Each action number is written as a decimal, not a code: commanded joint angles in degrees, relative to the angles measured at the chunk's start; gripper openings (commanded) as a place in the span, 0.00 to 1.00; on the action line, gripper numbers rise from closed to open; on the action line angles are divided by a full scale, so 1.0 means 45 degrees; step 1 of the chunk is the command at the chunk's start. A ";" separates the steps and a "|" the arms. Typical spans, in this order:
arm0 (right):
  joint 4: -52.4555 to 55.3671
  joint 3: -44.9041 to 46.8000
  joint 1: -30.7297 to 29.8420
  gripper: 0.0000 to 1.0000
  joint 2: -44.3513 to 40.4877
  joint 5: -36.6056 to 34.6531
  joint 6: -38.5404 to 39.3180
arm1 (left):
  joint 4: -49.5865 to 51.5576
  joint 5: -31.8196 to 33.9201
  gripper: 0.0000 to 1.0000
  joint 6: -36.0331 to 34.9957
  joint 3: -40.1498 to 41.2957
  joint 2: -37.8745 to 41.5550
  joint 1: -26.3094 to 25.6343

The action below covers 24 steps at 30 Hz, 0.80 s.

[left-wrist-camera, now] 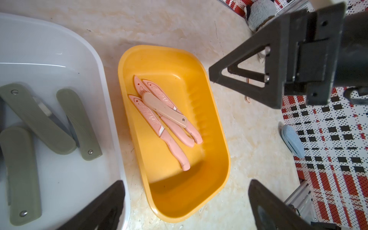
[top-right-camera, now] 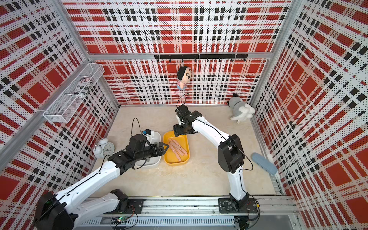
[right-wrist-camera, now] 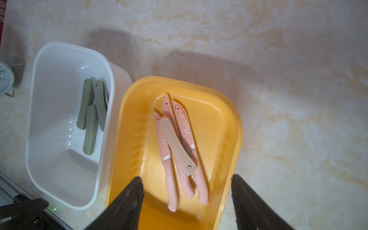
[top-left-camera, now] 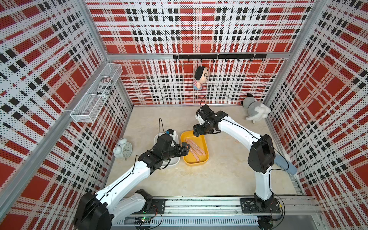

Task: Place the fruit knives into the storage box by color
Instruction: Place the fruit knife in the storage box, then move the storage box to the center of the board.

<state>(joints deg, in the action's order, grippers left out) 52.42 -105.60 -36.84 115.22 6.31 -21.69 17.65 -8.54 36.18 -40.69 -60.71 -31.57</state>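
Note:
A yellow storage box (top-left-camera: 194,163) (top-right-camera: 176,163) (left-wrist-camera: 179,189) (right-wrist-camera: 217,127) holds three salmon-pink fruit knives (top-left-camera: 196,149) (top-right-camera: 178,149) (left-wrist-camera: 175,147) (right-wrist-camera: 171,179). A pale beige folding knife (left-wrist-camera: 165,110) (right-wrist-camera: 177,145) lies across them. Beside it, a white storage box (top-right-camera: 157,137) (left-wrist-camera: 59,49) (right-wrist-camera: 59,79) holds olive-green folding knives (left-wrist-camera: 35,119) (right-wrist-camera: 90,129). My left gripper (top-left-camera: 186,148) (top-right-camera: 166,148) (left-wrist-camera: 185,183) hangs open and empty over the gap between the boxes. My right gripper (top-left-camera: 196,132) (top-right-camera: 176,132) (right-wrist-camera: 187,178) is open and empty above the yellow box's far end.
A white alarm clock (top-left-camera: 122,149) stands left of the white box. A grey-white plush toy (top-left-camera: 255,111) lies at the back right. A blue-grey oblong (top-left-camera: 284,163) rests by the right wall. A doll (top-left-camera: 200,77) hangs on the back wall, a wire basket (top-left-camera: 95,93) on the left.

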 commanded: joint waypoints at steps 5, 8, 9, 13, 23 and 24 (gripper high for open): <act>-0.0185 0.0947 0.0354 0.73 -0.0733 -0.0423 0.0153 | -0.0116 0.0172 0.98 -0.0275 -0.0785 -0.0636 -0.0342; -0.0270 0.1383 0.0394 0.73 -0.0840 -0.0498 0.0119 | -0.0152 0.0192 0.98 -0.0353 -0.1028 -0.0902 -0.0452; -0.0355 0.1583 0.0394 0.74 -0.0893 -0.0508 0.0103 | -0.0186 0.0197 0.98 -0.0372 -0.1094 -0.0959 -0.0493; -0.0617 0.2169 0.0394 0.75 -0.0975 -0.0345 0.0022 | -0.0429 0.0150 0.98 -0.0365 -0.1169 -0.1161 -0.0618; -0.1383 0.3031 0.0393 0.69 -0.0136 -0.0008 -0.0196 | -0.1442 0.0158 0.98 -0.0060 -0.1293 -0.1980 -0.1278; -0.1448 0.3017 0.0393 0.68 -0.0028 0.0038 -0.0207 | -0.1558 0.0158 0.98 -0.0060 -0.1295 -0.2063 -0.1322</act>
<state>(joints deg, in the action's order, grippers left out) 48.05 -92.07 -35.07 113.71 5.63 -22.15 13.63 -8.49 35.81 -44.60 -69.19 -36.77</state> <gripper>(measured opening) 0.689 0.984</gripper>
